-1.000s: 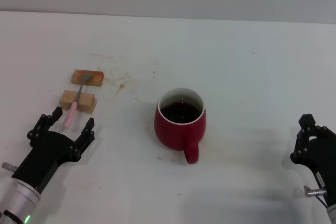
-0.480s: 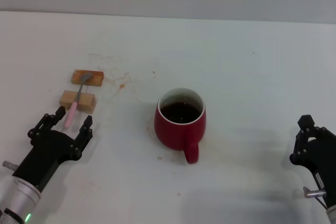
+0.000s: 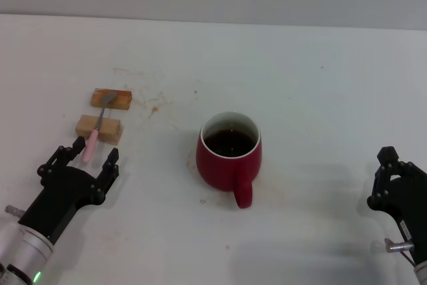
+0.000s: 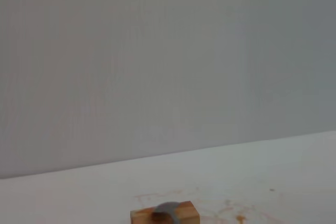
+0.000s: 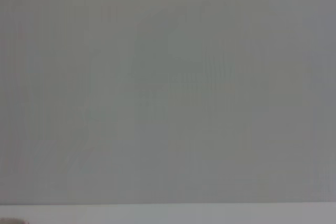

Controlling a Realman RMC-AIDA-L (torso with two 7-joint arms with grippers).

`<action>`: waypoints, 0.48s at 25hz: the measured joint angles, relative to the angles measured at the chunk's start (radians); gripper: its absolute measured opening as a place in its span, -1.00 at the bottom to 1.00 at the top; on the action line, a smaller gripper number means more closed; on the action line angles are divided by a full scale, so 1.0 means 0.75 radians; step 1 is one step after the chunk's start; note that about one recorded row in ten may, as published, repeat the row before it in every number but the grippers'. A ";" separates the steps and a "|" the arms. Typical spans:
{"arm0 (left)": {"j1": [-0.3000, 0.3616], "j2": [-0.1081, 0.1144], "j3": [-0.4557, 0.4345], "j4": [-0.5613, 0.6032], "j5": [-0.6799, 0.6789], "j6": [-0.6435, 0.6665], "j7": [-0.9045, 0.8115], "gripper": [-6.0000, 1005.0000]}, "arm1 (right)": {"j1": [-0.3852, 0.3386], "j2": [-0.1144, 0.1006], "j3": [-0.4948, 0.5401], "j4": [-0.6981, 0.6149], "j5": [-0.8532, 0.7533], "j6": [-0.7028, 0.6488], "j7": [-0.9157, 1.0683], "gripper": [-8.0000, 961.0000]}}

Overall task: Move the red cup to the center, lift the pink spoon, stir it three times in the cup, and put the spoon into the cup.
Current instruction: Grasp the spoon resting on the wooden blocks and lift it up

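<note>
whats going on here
The left gripper is open at the handle end of the pink spoon, which lies across two wooden blocks, not yet gripped. The red cup of dark liquid sits mid-table. The right gripper waits at the table's right edge.

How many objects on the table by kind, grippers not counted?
Red cup: 1
Pink spoon: 1, lying across the blocks
Wooden blocks: 2
Total: 4
</note>
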 joint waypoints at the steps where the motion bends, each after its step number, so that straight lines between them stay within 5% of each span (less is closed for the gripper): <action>1: 0.000 0.000 0.000 0.000 0.000 -0.002 0.000 0.26 | 0.000 0.000 0.000 0.000 0.000 0.000 0.000 -0.98; 12: -0.002 0.000 -0.002 -0.007 -0.018 -0.017 0.006 0.25 | 0.002 -0.002 -0.004 0.000 0.000 0.000 0.000 -0.98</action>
